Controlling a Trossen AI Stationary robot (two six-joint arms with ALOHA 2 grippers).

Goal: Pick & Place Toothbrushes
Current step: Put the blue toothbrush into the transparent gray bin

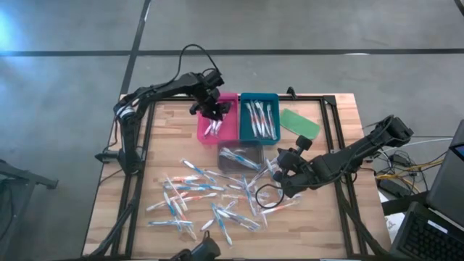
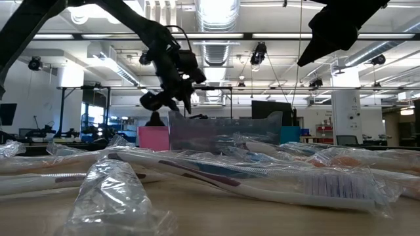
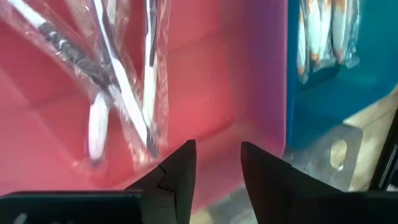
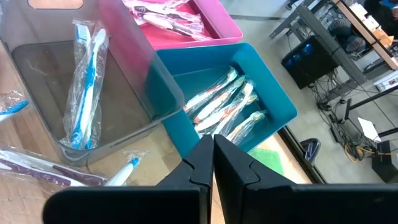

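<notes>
High view: sorting of the plastic-wrapped toothbrushes (image 1: 196,199) is shown partly done — a few pink-accented ones lie in the pink rectangular tray (image 1: 229,129), several orange-accented ones fill the teal rectangular tray (image 1: 259,119), and two blue-accented ones rest in the clear grey plastic bin (image 1: 239,156) just in front of those trays. Dozens of wrapped brushes are left scattered across the wooden slat table (image 1: 333,232), so the greater part of the work is judged to remain. The left gripper (image 1: 214,110) is held over the pink tray; in the left wrist view its fingers (image 3: 180,177) are seen parted with nothing between them, the wrapped brushes lying on the tray floor beyond, which suggests a deposit just completed. The right gripper (image 1: 286,165) is poised well above the edge of the scattered pile, beside the clear bin; in the right wrist view its jaws are seen pressed together and empty — no brush is carried. A flat green oblong piece (image 1: 300,122) lies beside the teal tray and is not counted among the brushes
</notes>
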